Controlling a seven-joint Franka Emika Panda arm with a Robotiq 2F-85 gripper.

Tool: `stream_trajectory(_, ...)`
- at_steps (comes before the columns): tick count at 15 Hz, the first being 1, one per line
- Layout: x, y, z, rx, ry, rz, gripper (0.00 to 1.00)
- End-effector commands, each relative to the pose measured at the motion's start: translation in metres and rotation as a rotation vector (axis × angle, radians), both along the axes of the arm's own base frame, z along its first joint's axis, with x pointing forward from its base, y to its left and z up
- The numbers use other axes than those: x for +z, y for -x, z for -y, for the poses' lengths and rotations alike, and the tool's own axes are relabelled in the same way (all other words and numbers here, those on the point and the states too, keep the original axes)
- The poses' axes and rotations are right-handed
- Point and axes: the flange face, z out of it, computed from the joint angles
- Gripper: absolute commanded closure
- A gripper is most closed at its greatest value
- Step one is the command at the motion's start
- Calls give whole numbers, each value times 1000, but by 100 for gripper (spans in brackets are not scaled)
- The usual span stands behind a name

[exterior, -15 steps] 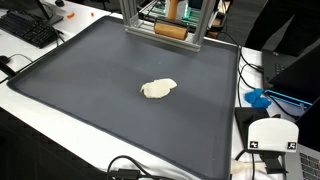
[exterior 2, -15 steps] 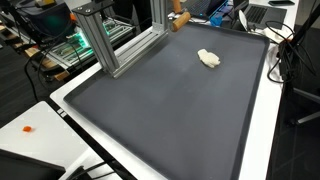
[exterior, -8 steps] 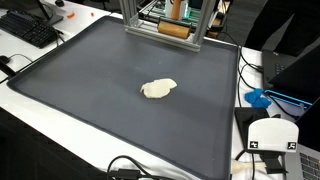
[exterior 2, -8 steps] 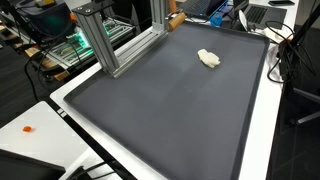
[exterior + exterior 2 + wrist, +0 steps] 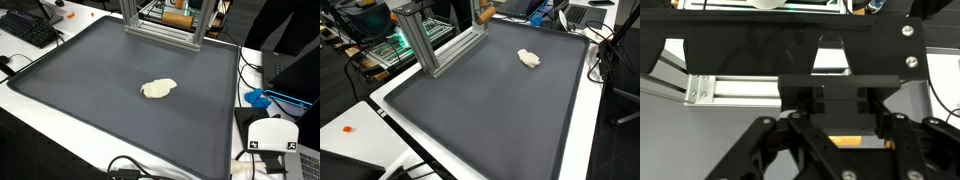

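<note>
One white worktop [image 5: 40, 130] carries one dark mat [image 5: 100, 60] in a cluttered lab. One pale lump [image 5: 158, 89] lies mid-mat. One aluminium frame [image 5: 420, 40] stands at the far edge. Beside it, the jaws clench one brown peg [image 5: 485, 12], raised off the mat, its long axis slanting.

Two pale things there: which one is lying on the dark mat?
The cream lump, in the middle of the dark mat. The white box with black squares sits off it.
</note>
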Motion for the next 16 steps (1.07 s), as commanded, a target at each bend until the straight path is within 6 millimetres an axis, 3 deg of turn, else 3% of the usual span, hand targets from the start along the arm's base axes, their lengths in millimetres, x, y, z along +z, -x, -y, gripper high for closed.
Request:
stream_trajectory(1, 13, 27, 4, -13, -23, -26, 65)
stream_trajectory(9, 12, 59, 0, -18, -45, -44, 65)
stream_trajectory(16, -1, 75, 2, -19, -41, -51, 65)
